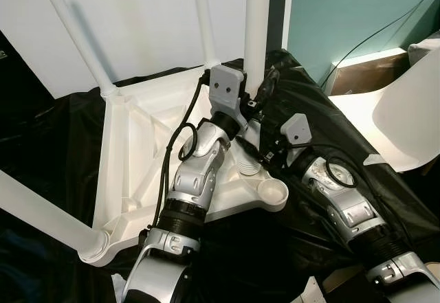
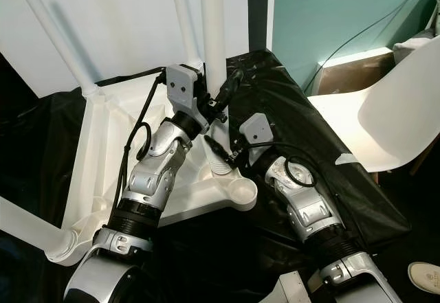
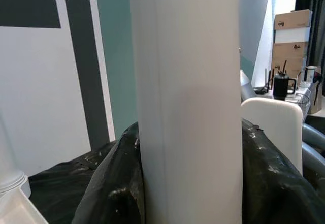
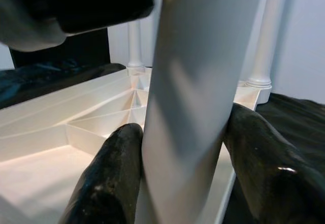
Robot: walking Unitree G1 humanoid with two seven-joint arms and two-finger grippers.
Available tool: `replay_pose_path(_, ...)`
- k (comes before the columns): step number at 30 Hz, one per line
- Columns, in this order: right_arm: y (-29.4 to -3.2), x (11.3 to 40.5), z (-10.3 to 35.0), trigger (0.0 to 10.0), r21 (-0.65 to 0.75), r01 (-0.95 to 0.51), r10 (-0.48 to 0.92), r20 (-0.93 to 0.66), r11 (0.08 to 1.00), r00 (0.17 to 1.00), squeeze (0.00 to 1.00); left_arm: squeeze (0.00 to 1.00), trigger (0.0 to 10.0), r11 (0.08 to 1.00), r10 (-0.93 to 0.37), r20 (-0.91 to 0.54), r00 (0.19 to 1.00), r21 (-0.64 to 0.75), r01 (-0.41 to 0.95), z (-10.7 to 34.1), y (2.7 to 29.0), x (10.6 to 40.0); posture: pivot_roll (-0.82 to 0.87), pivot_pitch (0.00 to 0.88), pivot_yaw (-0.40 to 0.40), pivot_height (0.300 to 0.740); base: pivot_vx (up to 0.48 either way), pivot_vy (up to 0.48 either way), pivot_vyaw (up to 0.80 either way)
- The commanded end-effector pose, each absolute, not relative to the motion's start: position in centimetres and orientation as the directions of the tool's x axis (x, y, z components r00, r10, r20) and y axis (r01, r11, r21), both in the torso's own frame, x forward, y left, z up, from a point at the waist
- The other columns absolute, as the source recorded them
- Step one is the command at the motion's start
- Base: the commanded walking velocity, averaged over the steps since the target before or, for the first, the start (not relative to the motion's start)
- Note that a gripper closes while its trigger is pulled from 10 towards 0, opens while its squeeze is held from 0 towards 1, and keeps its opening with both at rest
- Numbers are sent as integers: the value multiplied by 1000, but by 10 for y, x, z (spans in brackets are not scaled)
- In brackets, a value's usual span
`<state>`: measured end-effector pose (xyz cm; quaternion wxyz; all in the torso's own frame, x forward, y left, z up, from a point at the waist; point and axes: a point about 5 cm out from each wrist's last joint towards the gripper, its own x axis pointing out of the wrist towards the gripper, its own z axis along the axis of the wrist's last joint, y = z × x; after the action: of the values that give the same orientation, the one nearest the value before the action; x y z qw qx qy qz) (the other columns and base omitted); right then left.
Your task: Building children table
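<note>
Both grippers, left (image 1: 265,86) and right (image 4: 183,183), clamp the upright white leg (image 1: 256,28) over the upturned tabletop (image 1: 137,152)

White table top (image 1: 137,159) lies upside down, legs (image 1: 256,35) upright.

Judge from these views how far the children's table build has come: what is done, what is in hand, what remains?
Done: three legs stand in corners of the upturned white tabletop. In hand: the left gripper and right gripper both clasp the fourth leg, which stands upright beside the last corner. Left: that corner socket looks empty, so this leg needs seating.
</note>
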<state>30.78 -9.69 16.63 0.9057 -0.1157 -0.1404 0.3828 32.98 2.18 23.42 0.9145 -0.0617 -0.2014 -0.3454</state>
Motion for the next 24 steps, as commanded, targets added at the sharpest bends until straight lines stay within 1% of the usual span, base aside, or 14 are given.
replay_pose_path(1,-83,301,160,0,-315,-720,780,142,619,609,0,1000,5765,779,-588,340,734,-5,627,219,24,332,-23,0,97,740,0,0,0)
replay_pose_path(2,-83,301,160,0,-309,-720,779,145,622,610,0,1000,5765,781,-585,339,737,-10,625,219,25,333,-23,0,97,740,0,0,0)
replay_pose_path(3,-84,301,159,0,-308,-717,776,148,625,613,0,1000,10000,782,-579,343,740,-25,623,219,26,333,-26,0,100,740,0,0,0)
replay_pose_path(11,-85,301,160,0,-310,-707,768,158,636,621,0,1000,10000,770,-567,383,729,-67,635,225,28,332,-38,0,108,740,0,0,0)
replay_pose_path(12,-86,301,163,0,-311,-699,761,169,644,626,0,0,10000,732,-582,428,691,-95,675,234,28,329,-44,0,113,740,0,0,0)
replay_pose_path(13,-87,301,165,0,-313,-691,755,178,651,631,0,0,10000,683,-602,475,642,-109,722,242,30,323,-50,0,117,740,0,0,0)
replay_pose_path(14,-87,301,165,0,-313,-691,755,178,651,631,0,0,10000,683,-602,475,642,-109,722,242,30,323,-50,0,117,740,0,0,0)
replay_pose_path(15,-87,301,166,0,-315,-686,751,183,656,634,0,0,10000,637,-619,517,591,-109,763,250,31,317,-50,0,117,740,0,0,0)
replay_pose_path(16,-87,301,166,0,-315,-686,751,183,656,634,0,0,10000,637,-619,517,591,-109,763,250,31,317,-50,0,117,740,0,0,0)
replay_pose_path(18,-88,301,164,0,-318,-680,745,177,661,643,0,0,10000,580,-620,589,518,-101,808,267,37,307,-54,0,119,740,0,0,0)
replay_pose_path(20,-88,301,164,0,-318,-680,745,177,661,643,0,0,10000,580,-620,589,518,-101,808,267,37,307,-54,0,119,740,0,0,0)
replay_pose_path(21,-88,301,162,0,-319,-674,739,166,666,653,0,0,10000,563,-609,620,495,-102,820,275,42,303,-54,0,119,740,0,0,0)
replay_pose_path(22,-91,303,158,0,-325,-654,720,146,683,679,0,0,10000,510,-642,629,438,-76,857,281,49,294,-54,0,119,740,0,0,0)
replay_pose_path(24,-92,304,157,0,-326,-646,712,141,690,688,0,0,10000,484,-669,618,413,-59,873,280,51,291,-54,0,119,740,0,0,0)
